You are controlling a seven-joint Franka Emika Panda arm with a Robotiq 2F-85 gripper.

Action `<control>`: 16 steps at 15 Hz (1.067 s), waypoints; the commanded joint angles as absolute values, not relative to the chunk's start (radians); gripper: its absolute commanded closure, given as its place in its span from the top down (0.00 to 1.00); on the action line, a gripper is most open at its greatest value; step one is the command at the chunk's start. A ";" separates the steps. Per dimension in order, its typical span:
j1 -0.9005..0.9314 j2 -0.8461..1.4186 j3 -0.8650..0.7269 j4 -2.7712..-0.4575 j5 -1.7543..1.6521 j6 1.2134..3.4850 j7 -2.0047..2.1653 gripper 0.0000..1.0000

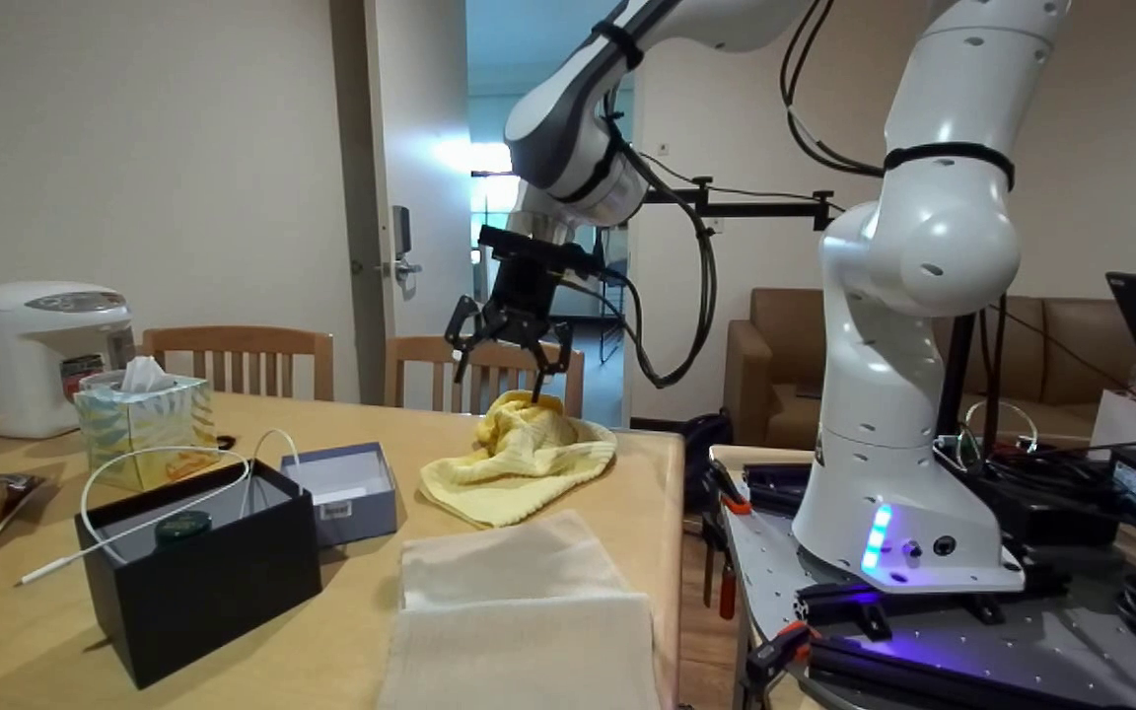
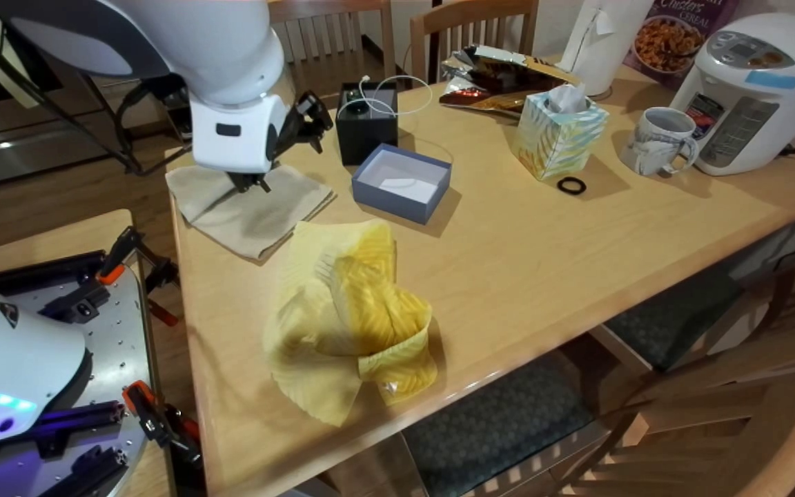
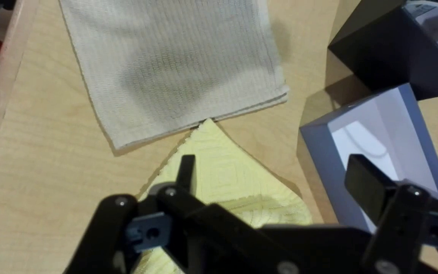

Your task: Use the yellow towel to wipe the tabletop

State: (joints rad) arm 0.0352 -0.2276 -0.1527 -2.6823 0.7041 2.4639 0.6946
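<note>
Wrist view, one gripper (image 3: 274,178) spread wide, empty, one yellow towel (image 3: 224,173), one beige cloth (image 3: 181,64), two boxes (image 3: 327,156)

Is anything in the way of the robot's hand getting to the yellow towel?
No, nothing visible stands between the open hand and the yellow towel. A shallow blue box sits beside the towel, without touching it. In the wrist view one finger overlaps that box, so it might get bumped.
</note>
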 commanded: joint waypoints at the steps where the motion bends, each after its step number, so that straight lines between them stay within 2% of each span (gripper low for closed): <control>1: -0.008 -0.226 -0.110 -2.681 0.715 2.456 0.687 1.00; 4: -0.014 -0.223 -0.102 -2.677 0.689 2.459 0.684 1.00; 8: -0.108 -0.205 -0.022 -2.693 0.340 2.523 0.967 1.00; 11: -0.182 -0.192 0.036 -2.683 0.071 2.462 1.122 1.00; 16: -0.137 -0.203 0.003 -2.676 -0.098 2.365 0.969 1.00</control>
State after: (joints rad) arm -0.1388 -0.1971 -0.0008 -2.6840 -0.0242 2.4151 1.0406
